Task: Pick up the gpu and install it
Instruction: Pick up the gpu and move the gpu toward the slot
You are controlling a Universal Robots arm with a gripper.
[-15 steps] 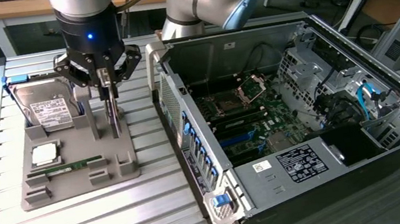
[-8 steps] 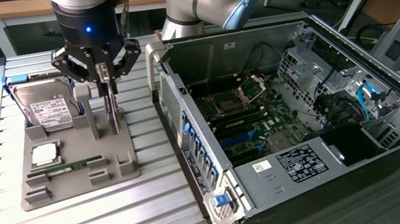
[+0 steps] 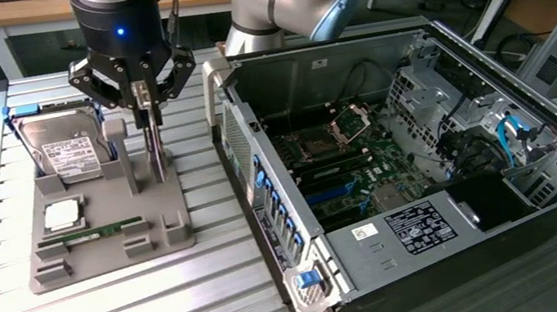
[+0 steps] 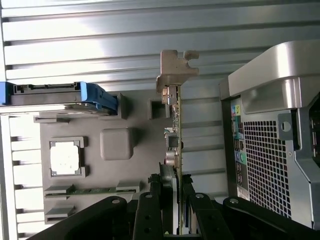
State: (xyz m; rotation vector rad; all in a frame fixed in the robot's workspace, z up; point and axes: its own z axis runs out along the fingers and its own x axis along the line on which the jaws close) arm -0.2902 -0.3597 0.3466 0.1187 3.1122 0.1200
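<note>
Hand (image 4: pixel 176 180) pinching gpu (image 4: pixel 175 125), upright at grey tray (image 3: pixel 104 250) | hard drive (image 3: pixel 71 150) label: unreadable

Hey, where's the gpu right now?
On the exterior view's left, the gpu stands on edge at the grey parts holder, clamped in the hand, between the hard drive and the open computer case.

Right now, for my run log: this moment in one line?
gripper: shut on gpu | gpu: upright at gray holder | case: open, gpu not yet installed
</note>
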